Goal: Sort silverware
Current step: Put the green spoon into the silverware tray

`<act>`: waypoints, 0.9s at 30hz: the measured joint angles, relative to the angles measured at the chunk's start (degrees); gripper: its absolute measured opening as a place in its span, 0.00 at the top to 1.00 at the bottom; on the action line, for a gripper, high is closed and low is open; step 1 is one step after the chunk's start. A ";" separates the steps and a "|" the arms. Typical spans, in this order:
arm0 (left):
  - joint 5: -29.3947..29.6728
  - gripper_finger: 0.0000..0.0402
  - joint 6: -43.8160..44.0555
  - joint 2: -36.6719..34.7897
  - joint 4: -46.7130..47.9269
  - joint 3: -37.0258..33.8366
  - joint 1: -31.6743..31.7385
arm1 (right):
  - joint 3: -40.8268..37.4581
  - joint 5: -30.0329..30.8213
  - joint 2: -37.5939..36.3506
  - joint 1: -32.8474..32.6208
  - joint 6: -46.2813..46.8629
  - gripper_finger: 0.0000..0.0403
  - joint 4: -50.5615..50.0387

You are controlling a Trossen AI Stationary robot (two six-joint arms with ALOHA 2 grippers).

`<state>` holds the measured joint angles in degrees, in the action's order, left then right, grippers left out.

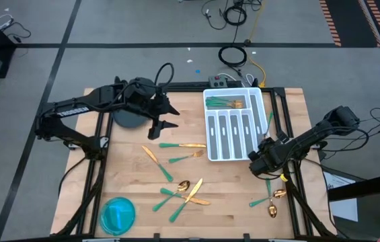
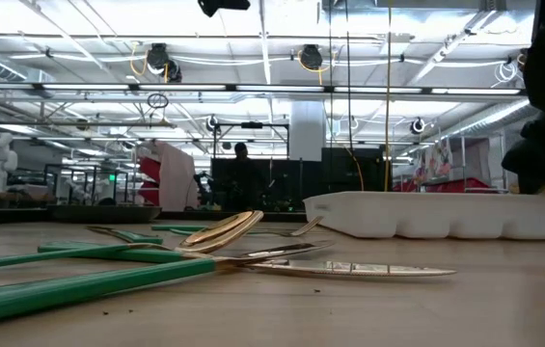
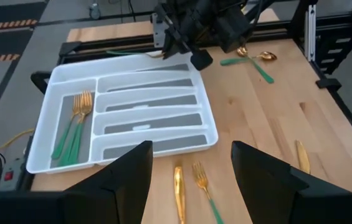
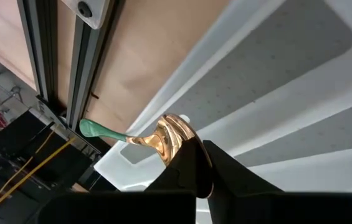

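Observation:
Silverware with gold heads and teal handles lies loose on the wooden table: two knives (image 1: 183, 145), a fork (image 1: 187, 158), a crossed heap (image 1: 183, 191) and two spoons (image 1: 270, 200) near the right edge. Several forks (image 3: 73, 127) lie in the end compartment of the white divided tray (image 1: 208, 134). My right gripper (image 1: 260, 158) hangs over the tray's near right corner, shut on a spoon (image 4: 157, 138). My left gripper (image 1: 165, 128) hovers open left of the tray, above the table, with nothing between its fingers (image 3: 126, 180). My right gripper pinches the spoon's gold bowl (image 4: 172, 138) between its two fingers, which slant down from the table's right side. The teal handle (image 4: 101, 130) sticks out sideways past the fingers, over the tray's white rim. The spoon looks lifted clear of the tray.
A blue bowl (image 1: 118, 214) stands at the near left corner and a dark round dish (image 1: 128, 118) under the left arm. Black frame rails (image 1: 285, 121) run along the table's sides. The tray's long slots (image 3: 144, 99) hold only grey liners.

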<state>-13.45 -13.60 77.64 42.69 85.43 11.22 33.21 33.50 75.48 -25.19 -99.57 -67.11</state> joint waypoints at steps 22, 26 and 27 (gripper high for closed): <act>-0.02 0.44 2.77 -0.02 0.20 -2.53 0.00 | 0.00 3.55 0.00 0.11 5.88 1.00 3.61; 0.04 0.44 2.82 -0.04 -1.17 -5.21 0.00 | 0.27 5.52 -0.03 0.10 4.42 1.00 7.86; 0.04 0.44 3.19 -0.04 -1.49 -6.32 0.00 | 0.61 5.50 0.00 0.04 3.78 1.00 8.66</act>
<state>-13.41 -10.41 77.60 41.21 79.10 11.22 33.82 39.00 75.49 -25.15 -95.79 -58.44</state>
